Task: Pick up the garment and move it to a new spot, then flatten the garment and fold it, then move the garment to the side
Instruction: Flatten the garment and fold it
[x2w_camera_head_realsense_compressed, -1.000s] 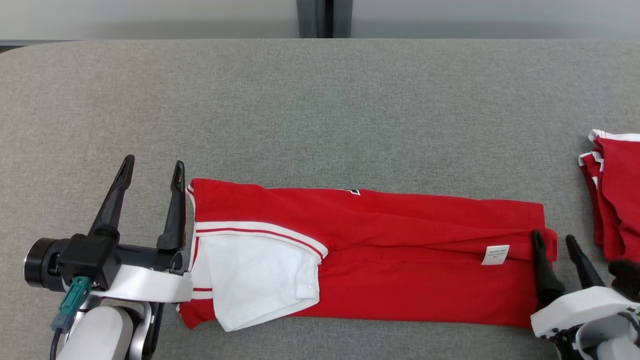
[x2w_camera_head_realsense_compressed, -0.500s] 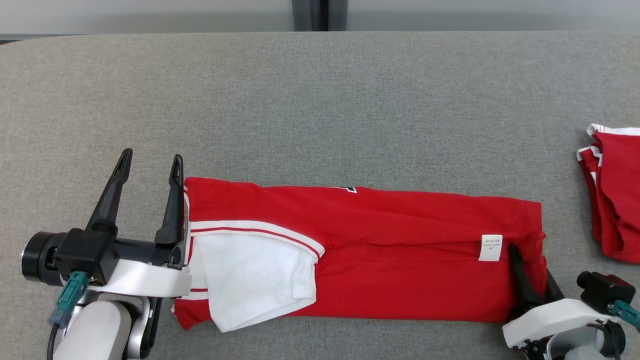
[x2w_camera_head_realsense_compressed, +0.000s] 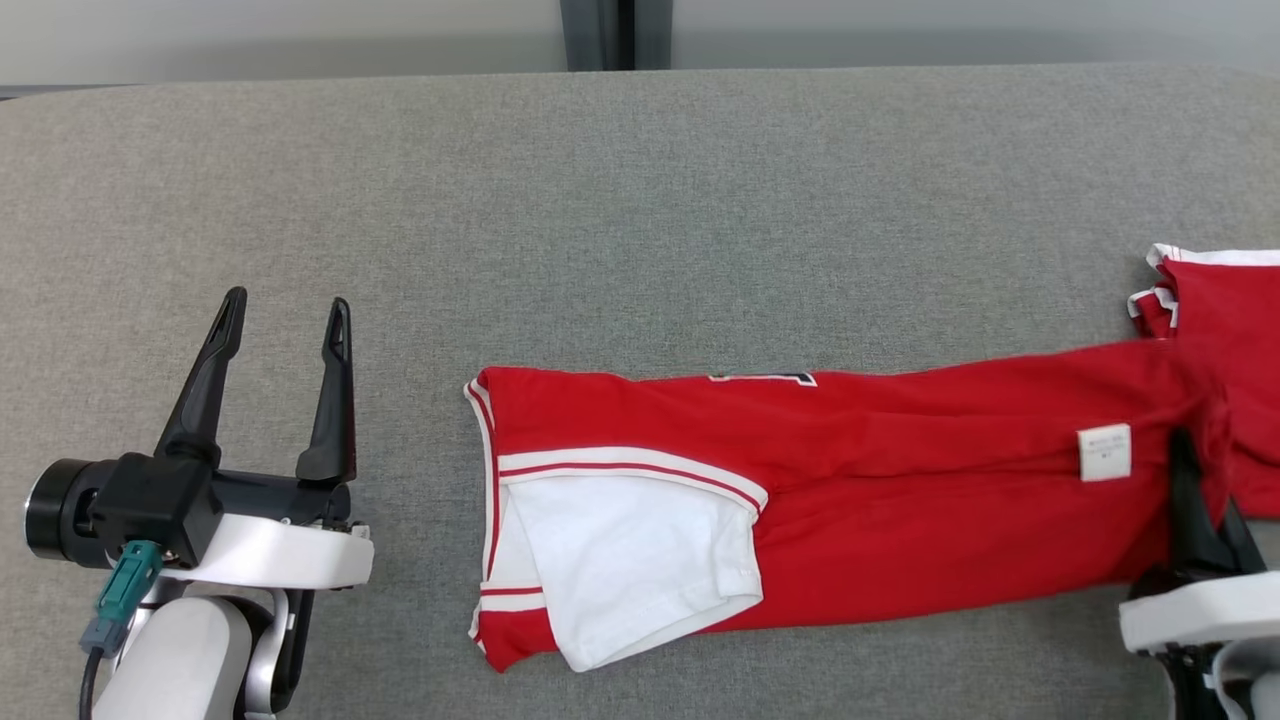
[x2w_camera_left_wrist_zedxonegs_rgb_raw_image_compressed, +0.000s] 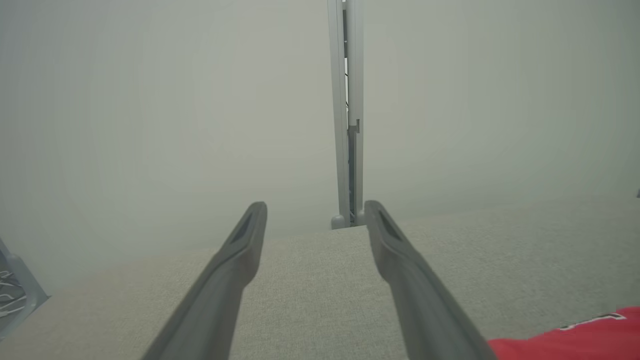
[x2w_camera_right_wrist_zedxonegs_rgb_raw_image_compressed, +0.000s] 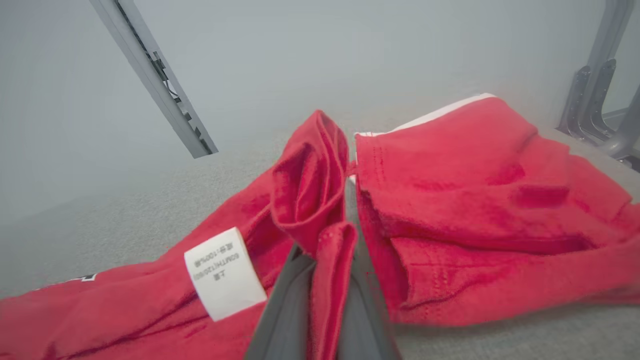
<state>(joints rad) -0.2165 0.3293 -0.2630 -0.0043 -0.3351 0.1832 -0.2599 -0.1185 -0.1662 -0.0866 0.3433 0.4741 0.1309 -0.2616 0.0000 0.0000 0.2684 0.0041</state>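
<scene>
The garment (x2w_camera_head_realsense_compressed: 900, 480), a red jersey folded into a long strip, lies across the grey table with its white sleeve (x2w_camera_head_realsense_compressed: 640, 570) at the left end and a small white label (x2w_camera_head_realsense_compressed: 1104, 452) near the right end. My right gripper (x2w_camera_head_realsense_compressed: 1188, 445) is shut on the bunched right end, beside the label. In the right wrist view the red fabric (x2w_camera_right_wrist_zedxonegs_rgb_raw_image_compressed: 310, 190) is pinched between the right gripper (x2w_camera_right_wrist_zedxonegs_rgb_raw_image_compressed: 345, 210) fingers, label (x2w_camera_right_wrist_zedxonegs_rgb_raw_image_compressed: 222, 272) to their left. My left gripper (x2w_camera_head_realsense_compressed: 282, 312) stands open over bare table, clear of the garment's left edge. The left wrist view catches a garment corner (x2w_camera_left_wrist_zedxonegs_rgb_raw_image_compressed: 575, 340).
Other red garments with white trim (x2w_camera_head_realsense_compressed: 1225, 300) are piled at the table's right edge, touching or overlapping the held end; they lie right of the fingers in the right wrist view (x2w_camera_right_wrist_zedxonegs_rgb_raw_image_compressed: 480, 200). The grey table (x2w_camera_head_realsense_compressed: 640, 220) stretches open behind and to the left.
My right gripper has shut on the garment's right end and dragged the whole strip rightward, toward the pile. A gap has opened between the garment's left edge and my still-open left gripper.
</scene>
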